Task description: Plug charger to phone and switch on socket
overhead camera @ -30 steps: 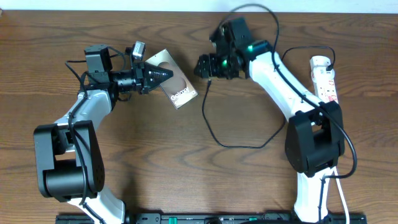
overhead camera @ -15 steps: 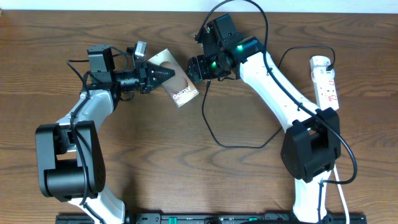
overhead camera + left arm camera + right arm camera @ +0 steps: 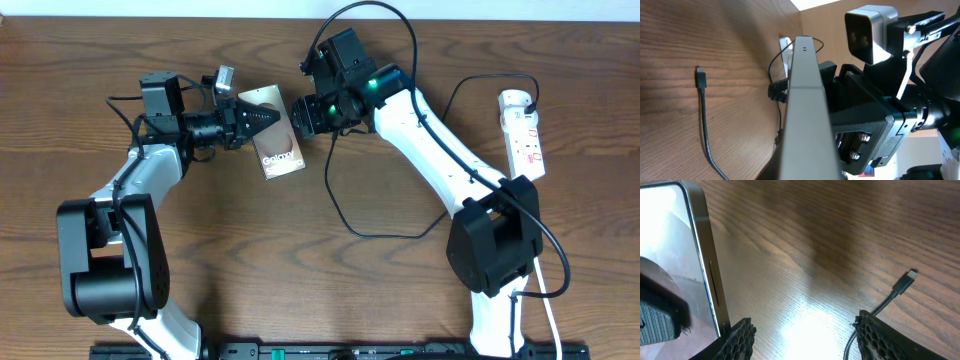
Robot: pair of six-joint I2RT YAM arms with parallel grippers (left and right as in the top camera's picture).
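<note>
overhead: flat bronze-brown rectangular phone (image 3: 283,155) is seen clamped in left gripper (image 3: 256,116), left of centre. right gripper (image 3: 807,330) jaws are apart, empty, beside it. connector tip (image 3: 911,274) of thin black charger (image 3: 335,205) is lying unheld on the table. risk: phone knocked askew, or tip missed, if jaws are closed here.

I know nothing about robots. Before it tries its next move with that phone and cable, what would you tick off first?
1. Phone gripped by the left tool: ok, the tool is clamped on it.
2. Right tool ready to pick something up: ok, its jaws stand apart with nothing between them.
3. Charger's tip in the right tool: not ok, it lies loose on the table.
4. Charger's tip plugged into the phone: not ok, the two are apart.
5. Socket switched on: cannot tell, its switch is too small to read.
</note>
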